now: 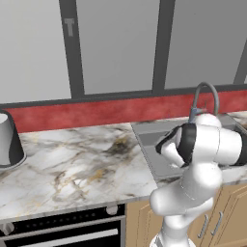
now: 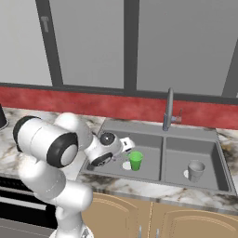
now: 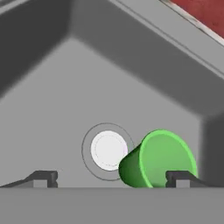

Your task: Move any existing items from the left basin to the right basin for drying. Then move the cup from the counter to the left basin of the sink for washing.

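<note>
So the white arm is leaning down into the matte-grey double sink (image 2: 195,135), and its two-finger gripper (image 3: 114,177) hangs low inside the left basin (image 2: 114,169). The dark fingertips (image 3: 43,177) are spread wide apart with nothing between them. A small bright green plastic cup (image 2: 135,160) stands upright in that left basin, just right of the round white drain (image 3: 108,149). From the hand camera the cup sits off toward the right-hand fingertip, not centred in the gap.

Over in the right basin (image 2: 211,172) there's already a small grey tumbler (image 2: 195,170) standing upright near the front. The tall arched grey faucet (image 2: 168,109) rises behind the divider between the two basins.

Far left on the veined marble counter (image 1: 72,164) there's a grey and black rounded thing (image 1: 9,140), cut off by the frame edge, so I honestly can't say what it is.

What I'd worry about: if the fingers close from here, the right one could clip the cup's rim and tip it over or shove it along the basin floor. A tapered, smooth cup might also squirt out of a pinch taken too near the lip. And once it's lifted, carrying it too low would knock it on the divider, or drop it onto the tumbler.
</note>
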Available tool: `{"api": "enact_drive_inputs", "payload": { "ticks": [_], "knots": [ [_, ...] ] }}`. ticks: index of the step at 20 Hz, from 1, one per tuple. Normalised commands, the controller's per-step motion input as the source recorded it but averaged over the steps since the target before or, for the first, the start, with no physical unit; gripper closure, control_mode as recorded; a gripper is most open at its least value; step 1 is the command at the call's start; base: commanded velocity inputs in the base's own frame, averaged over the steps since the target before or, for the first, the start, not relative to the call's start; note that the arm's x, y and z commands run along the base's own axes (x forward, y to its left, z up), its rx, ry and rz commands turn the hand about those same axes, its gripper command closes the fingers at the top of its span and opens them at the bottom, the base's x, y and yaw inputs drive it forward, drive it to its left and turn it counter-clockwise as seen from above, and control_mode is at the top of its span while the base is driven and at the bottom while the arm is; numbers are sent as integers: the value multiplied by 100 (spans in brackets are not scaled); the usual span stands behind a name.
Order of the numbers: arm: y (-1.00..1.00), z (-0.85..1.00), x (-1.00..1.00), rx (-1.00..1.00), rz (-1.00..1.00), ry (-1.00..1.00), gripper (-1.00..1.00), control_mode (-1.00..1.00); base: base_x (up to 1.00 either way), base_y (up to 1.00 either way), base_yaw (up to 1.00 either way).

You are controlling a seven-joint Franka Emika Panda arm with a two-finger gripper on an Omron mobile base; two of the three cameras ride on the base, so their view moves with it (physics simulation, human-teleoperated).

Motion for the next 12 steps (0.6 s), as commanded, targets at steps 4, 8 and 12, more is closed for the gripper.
{"api": "enact_drive_inputs", "payload": {
  "ticks": [4,8,12],
  "knots": [
    [77,100,0,0,0,0,-100,-100,0,0,0],
    [42,100,0,0,0,0,-100,-100,0,0,0],
    [18,100,0,0,0,0,-100,-100,0,0,0]
  ]
}}
